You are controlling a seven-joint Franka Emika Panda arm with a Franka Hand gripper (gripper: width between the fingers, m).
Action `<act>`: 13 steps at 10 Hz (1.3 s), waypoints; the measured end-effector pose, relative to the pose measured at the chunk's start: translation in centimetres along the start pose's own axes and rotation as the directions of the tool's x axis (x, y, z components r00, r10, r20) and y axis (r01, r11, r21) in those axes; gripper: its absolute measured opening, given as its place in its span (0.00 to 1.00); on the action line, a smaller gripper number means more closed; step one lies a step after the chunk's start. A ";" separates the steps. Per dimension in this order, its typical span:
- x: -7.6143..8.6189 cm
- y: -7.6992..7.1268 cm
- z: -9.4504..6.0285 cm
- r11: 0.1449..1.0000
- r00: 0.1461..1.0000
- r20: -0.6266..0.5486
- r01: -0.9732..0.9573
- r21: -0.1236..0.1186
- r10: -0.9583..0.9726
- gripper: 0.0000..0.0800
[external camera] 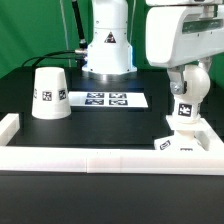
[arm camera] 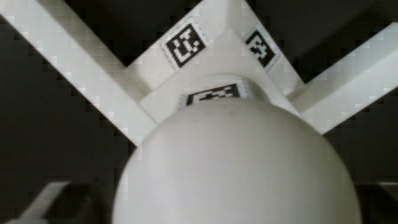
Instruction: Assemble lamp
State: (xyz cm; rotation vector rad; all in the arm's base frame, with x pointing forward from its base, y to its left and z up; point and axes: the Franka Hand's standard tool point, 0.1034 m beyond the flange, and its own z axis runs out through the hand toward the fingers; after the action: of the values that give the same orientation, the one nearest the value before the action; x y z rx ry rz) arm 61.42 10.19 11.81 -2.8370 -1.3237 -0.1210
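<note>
Bulb (arm camera: 222, 160) blurry, v. close, cropped at edge.

Glossy white arm (external camera: 180, 35) with rounded casings; white pedestal (external camera: 106, 55) (black triangular label (external camera: 110, 42) in front), black cable (external camera: 66, 47).

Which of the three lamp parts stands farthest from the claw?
The shade, alone at the exterior view's left; bulb and base are by the claw.
</note>
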 end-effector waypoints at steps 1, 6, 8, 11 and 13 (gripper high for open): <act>0.0 0.0 0.0 1.000 1.000 0.000 0.000 0.000 0.000 0.75; 0.0 0.1 0.0 0.987 0.987 -0.013 -0.161 -0.006 0.161 0.72; -0.2 0.1 0.0 0.935 0.935 -0.037 -0.355 -0.013 0.354 0.72; -0.4 0.3 0.0 0.770 0.769 -0.051 -0.638 -0.004 0.637 0.72; -0.5 0.3 0.0 0.606 0.605 -0.049 -0.795 0.002 0.794 0.72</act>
State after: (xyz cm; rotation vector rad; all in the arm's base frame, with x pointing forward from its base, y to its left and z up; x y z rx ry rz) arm 61.31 9.62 11.78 -3.0925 0.0732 -0.1768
